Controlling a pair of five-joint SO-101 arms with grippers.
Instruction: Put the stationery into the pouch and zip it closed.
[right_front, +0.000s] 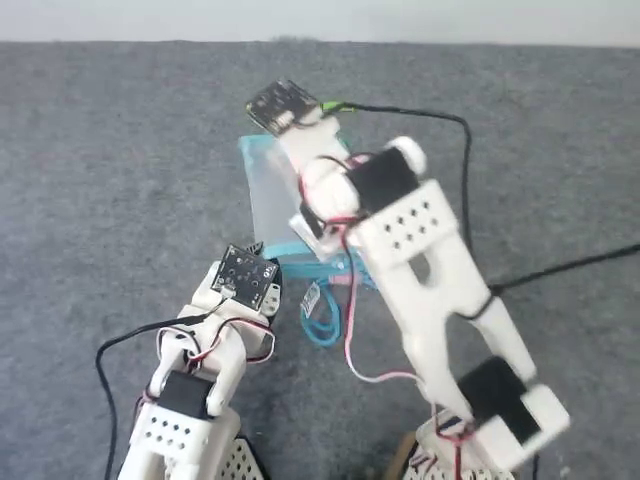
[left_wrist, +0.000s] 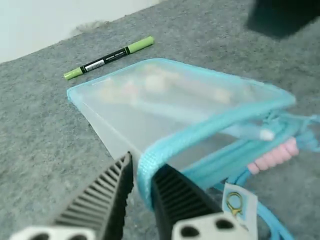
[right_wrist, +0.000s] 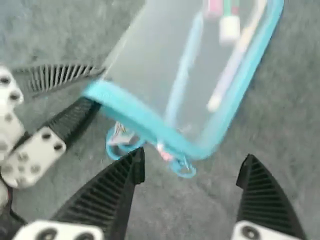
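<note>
Pouch (right_front: 275, 200) lies with its long axis running away from the arms, zip edge at the near end. Left gripper (left_wrist: 142, 167) is pinched tight on that edge's corner, judged to anchor it for zipping. Right gripper (right_wrist: 194, 160) hangs over the same edge, jaws wide apart, holding nothing. Pens (right_wrist: 235, 60) inside lie lengthwise. Marker (left_wrist: 109, 58) lies outside, just beyond the pouch's far end, crosswise; loading is judged incomplete.
</note>
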